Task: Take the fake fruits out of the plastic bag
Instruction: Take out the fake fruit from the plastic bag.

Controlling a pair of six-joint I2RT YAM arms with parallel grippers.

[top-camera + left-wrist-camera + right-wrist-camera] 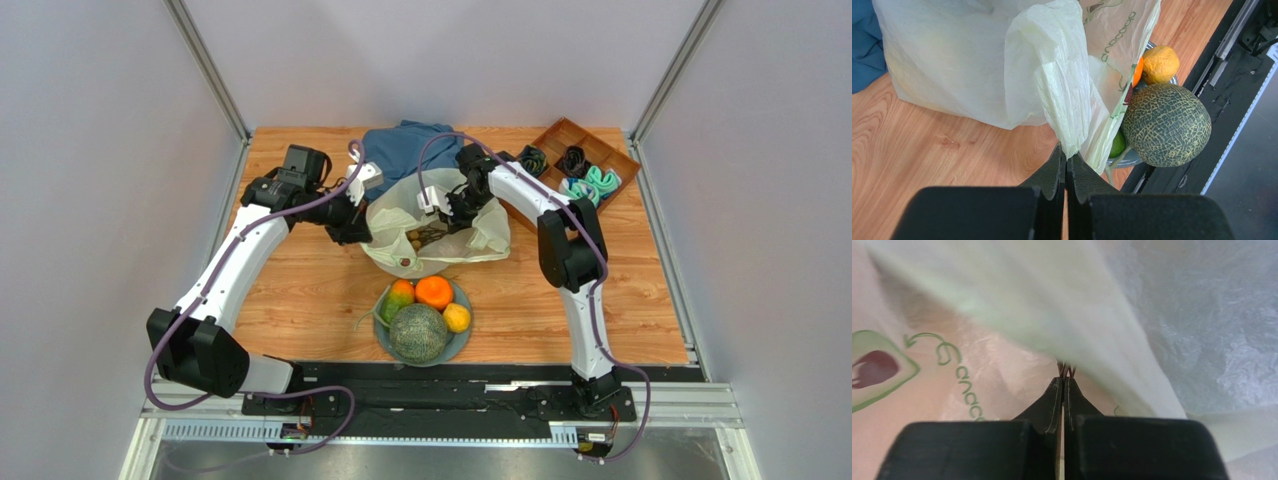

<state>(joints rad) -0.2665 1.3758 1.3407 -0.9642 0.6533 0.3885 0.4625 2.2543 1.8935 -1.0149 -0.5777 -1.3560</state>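
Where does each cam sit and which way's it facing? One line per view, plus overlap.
Top external: above and behind the robot, looking down at the table; left arm, right arm, plastic bag, melon.
Left wrist: looks along the left gripper, shut on the bag's edge, melon beyond.
Right wrist: inside the bag; right gripper shut, film all around.
Shared: all three show the bag; top and left wrist share the melon.
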